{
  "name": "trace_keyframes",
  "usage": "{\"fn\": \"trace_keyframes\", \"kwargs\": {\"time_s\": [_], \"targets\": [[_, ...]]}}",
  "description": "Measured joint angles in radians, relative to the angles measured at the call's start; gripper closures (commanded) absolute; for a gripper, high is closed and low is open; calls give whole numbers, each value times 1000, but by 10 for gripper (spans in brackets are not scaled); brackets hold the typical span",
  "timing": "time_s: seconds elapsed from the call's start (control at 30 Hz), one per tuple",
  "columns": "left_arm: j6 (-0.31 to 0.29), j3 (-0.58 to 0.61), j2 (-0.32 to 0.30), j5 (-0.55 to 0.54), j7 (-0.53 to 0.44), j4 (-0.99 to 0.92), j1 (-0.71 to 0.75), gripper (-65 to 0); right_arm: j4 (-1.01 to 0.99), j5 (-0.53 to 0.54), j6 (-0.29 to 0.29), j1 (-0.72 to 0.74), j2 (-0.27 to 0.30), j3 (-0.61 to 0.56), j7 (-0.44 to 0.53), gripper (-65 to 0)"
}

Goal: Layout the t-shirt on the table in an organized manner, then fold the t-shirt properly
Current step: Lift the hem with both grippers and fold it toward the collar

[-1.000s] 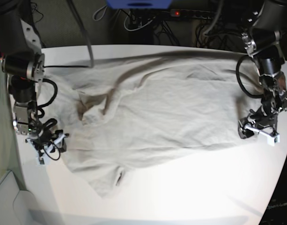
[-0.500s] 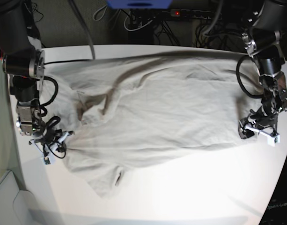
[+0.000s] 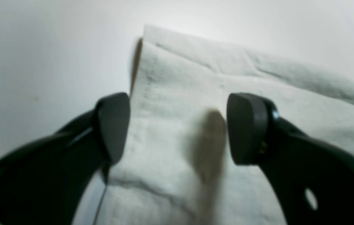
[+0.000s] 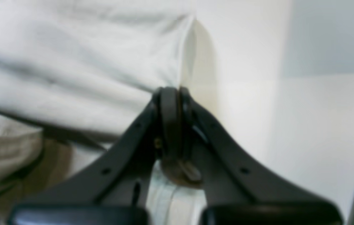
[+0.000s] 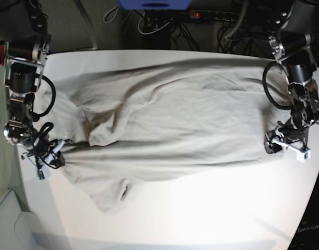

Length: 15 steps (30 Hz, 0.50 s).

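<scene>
The light grey-beige t-shirt (image 5: 175, 120) lies spread and wrinkled across the white table (image 5: 201, 213), with a sleeve pointing toward the front left. In the base view my right gripper (image 5: 56, 148) is at the shirt's left edge. The right wrist view shows this gripper (image 4: 170, 100) shut, pinching the t-shirt (image 4: 70, 62) at its shoulder end. My left gripper (image 5: 278, 143) stands at the shirt's right edge. Seen from the left wrist, that gripper (image 3: 177, 125) is open, its fingers straddling the t-shirt (image 3: 170, 93) hem, one pad over bare table (image 3: 39, 62).
Cables and a power strip (image 5: 211, 14) run along the dark floor behind the table's far edge. The table's curved front right edge (image 5: 305, 208) lies close to the left arm. A pale bin (image 5: 8, 224) sits off the front left corner.
My right gripper has shut on the shirt's left edge and lifted it a little. The left gripper has stayed put and open.
</scene>
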Motion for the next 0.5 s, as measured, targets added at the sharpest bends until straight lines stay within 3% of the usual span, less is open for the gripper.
{"fn": "trace_keyframes", "kwargs": {"time_s": [0.2, 0.5], "targets": [[-3, 0, 1, -3, -2, 3, 3, -468, 209, 4, 1, -137, -33, 9, -27, 0], [-3, 0, 0, -7, -2, 3, 4, -469, 427, 12, 3, -238, -30, 25, -20, 0]]}}
